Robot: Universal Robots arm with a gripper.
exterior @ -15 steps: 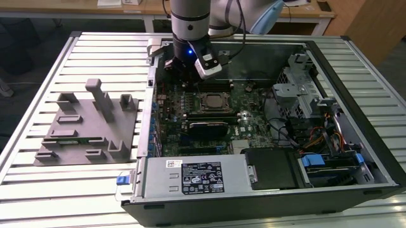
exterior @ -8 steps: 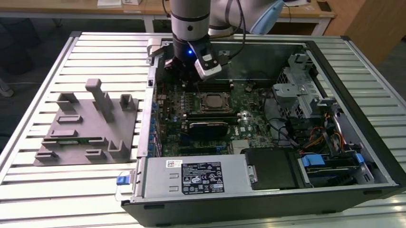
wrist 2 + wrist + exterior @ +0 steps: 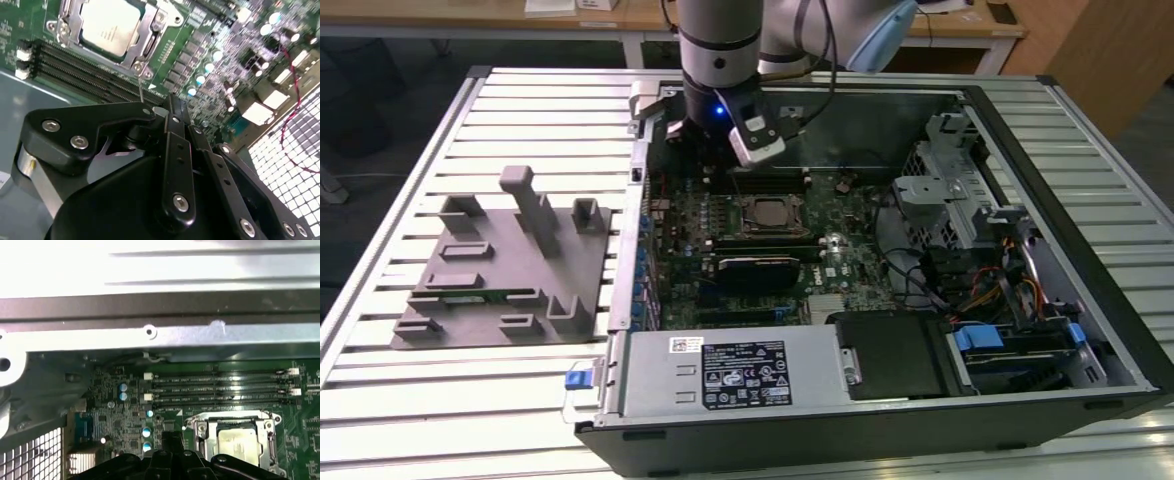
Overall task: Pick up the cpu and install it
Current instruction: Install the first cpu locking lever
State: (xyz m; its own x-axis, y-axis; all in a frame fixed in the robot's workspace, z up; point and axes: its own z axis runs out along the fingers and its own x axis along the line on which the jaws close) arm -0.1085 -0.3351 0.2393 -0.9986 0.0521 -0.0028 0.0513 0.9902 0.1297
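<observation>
my gripper hangs just up and left of the cpu (image 3: 766, 212) at the exterior view's centre. the case wall (image 3: 881, 95) closes the top, the drive cage (image 3: 950, 188) the exterior view's right, a black block (image 3: 754, 268) stands just below, and the power supply (image 3: 734, 345) bars the bottom.

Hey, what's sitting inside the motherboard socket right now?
The cpu lies in the socket, silvery top facing up. Whatever is beneath it is covered by the chip.
</observation>
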